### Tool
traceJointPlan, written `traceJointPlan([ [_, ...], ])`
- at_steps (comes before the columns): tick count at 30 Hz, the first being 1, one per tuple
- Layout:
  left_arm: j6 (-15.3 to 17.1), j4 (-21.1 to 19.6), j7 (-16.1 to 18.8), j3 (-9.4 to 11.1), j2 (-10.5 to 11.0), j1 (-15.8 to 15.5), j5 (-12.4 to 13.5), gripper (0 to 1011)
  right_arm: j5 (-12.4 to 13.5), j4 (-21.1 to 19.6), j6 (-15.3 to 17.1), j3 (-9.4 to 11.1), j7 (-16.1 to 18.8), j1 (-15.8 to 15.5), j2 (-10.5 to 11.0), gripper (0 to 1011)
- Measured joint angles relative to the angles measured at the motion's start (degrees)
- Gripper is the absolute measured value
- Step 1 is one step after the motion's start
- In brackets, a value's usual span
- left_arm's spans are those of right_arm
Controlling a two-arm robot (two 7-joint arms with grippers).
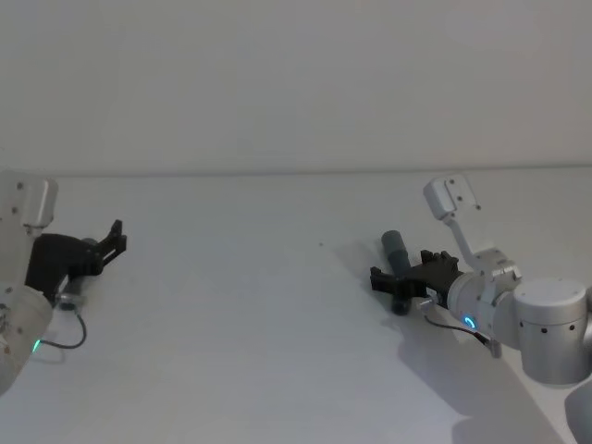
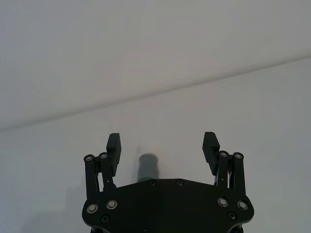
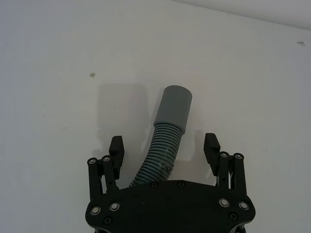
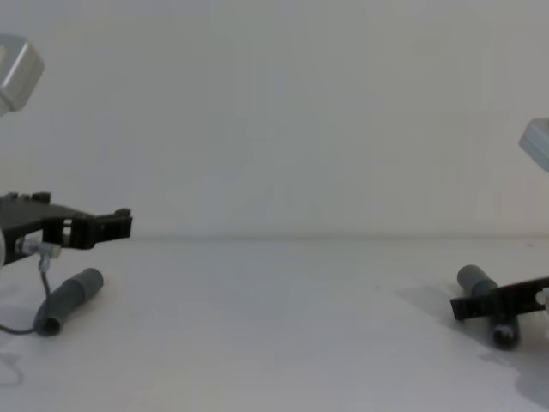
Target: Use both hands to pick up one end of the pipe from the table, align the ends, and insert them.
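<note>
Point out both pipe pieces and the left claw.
Right pipe piece point(image 3: 175, 104), right wrist view, on its smooth cuff.
Left pipe piece point(image 4: 69, 300), chest view, mid-body.
Left claw point(image 2: 162, 141), left wrist view, midway between its fingertips.

The head view looks down, and the chest view low across, the same table, each wrist view close over it.

Black angular left gripper, right gripper — silver screws; right wrist silver cylinder, ring light seemingly cyan-green.
</note>
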Motion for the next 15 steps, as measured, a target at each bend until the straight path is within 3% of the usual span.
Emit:
traceJointPlan([
  [15, 1.34, 4.18, 0.57, -1.82, -1.32, -0.78, -0.66, 1002, 0.0, 0.0, 0.04, 0.0, 0.0, 0.0, 0.0, 1000],
])
